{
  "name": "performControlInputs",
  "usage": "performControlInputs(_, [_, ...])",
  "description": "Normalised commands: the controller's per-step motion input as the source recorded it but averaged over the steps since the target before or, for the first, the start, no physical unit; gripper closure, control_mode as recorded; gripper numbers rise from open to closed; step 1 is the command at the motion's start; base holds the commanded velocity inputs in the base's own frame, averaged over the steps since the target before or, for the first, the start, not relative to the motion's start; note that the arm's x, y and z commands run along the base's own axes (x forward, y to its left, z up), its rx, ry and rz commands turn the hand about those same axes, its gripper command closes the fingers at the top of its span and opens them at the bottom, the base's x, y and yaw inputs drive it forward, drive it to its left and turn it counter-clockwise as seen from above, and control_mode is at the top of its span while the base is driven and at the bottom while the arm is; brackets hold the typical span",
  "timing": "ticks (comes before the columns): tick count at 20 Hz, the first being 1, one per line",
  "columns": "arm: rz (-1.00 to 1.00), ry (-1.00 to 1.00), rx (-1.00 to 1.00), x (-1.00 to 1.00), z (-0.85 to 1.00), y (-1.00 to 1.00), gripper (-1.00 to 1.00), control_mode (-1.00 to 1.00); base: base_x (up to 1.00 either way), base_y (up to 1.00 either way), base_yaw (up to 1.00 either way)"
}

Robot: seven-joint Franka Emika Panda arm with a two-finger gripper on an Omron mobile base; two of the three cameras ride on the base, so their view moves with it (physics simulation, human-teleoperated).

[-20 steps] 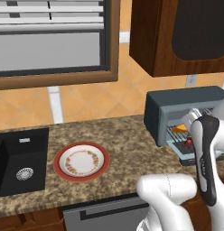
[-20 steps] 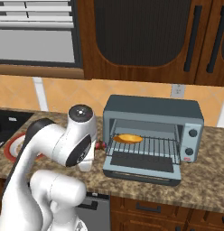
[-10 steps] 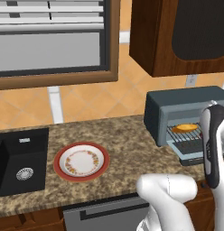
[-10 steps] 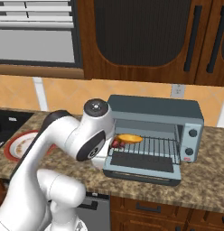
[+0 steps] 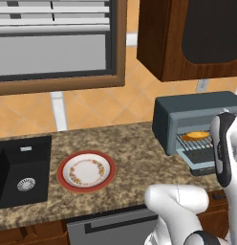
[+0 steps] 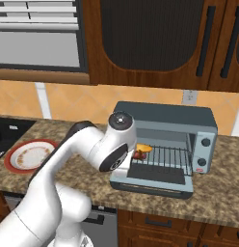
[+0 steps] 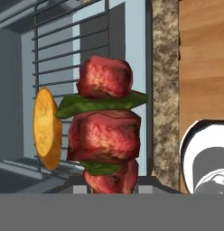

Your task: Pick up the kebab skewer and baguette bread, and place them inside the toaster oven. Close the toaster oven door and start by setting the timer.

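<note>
At the bottom centre of the hand view we hold the kebab skewer (image 7: 105, 131) in a tight pinch, the fingertips showing on either side of the lowest chunk. It rises straight up the frame: three dark red meat chunks stacked one over another, with green slices wedged between them, the upper slice sticking out to both sides. Just behind it, in the left half of the frame, we see the wire rack (image 7: 68, 54) of the toaster oven (image 7: 127, 49), and on that rack the baguette bread (image 7: 45, 128), seen end-on as a golden-orange oval at the middle left, just beside the skewer.

In the right base view, at the centre, our arm crosses in front of the oven's left side; a bit of red skewer (image 6: 139, 155) shows at the mouth of the toaster oven (image 6: 189, 118), close against the orange tip of the baguette (image 6: 143, 148) on the rack. The toaster oven door (image 6: 155, 177) hangs open and flat, its dark window facing up, and two round knobs (image 6: 205, 152) sit on the right panel.

Farther off, at the middle left of that frame, a red-rimmed plate (image 6: 29, 155) lies on the speckled counter (image 6: 222, 202). In the left base view the plate (image 5: 86, 171) sits at the lower centre, with a black sink (image 5: 22, 170) at the lower left.
</note>
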Motion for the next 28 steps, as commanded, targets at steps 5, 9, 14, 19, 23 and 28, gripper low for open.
performControlInputs(5, [0.0, 0.0, 0.0, 0.56, -0.06, -0.14, 1.0, -1.0, 0.0, 0.0, 0.0])
performControlInputs(9, [-0.03, 0.0, 0.0, 0.31, -0.31, -0.16, 1.0, -1.0, 0.0, 0.0, 0.0])
performControlInputs(14, [-0.03, -0.03, 0.0, 0.18, -0.36, -0.15, 1.0, -1.0, 0.0, 0.0, 0.0])
performControlInputs(19, [-0.02, -0.05, 0.0, 0.44, -0.05, -0.01, 1.0, -1.0, 0.0, 0.0, 0.0])
performControlInputs(23, [-0.01, -0.01, 0.0, 0.37, -0.05, 0.0, 1.0, -1.0, 0.0, 0.0, 0.0])
performControlInputs(28, [0.0, 0.0, 0.0, 0.28, -0.09, 0.0, 1.0, -1.0, 0.0, 0.0, 0.0])
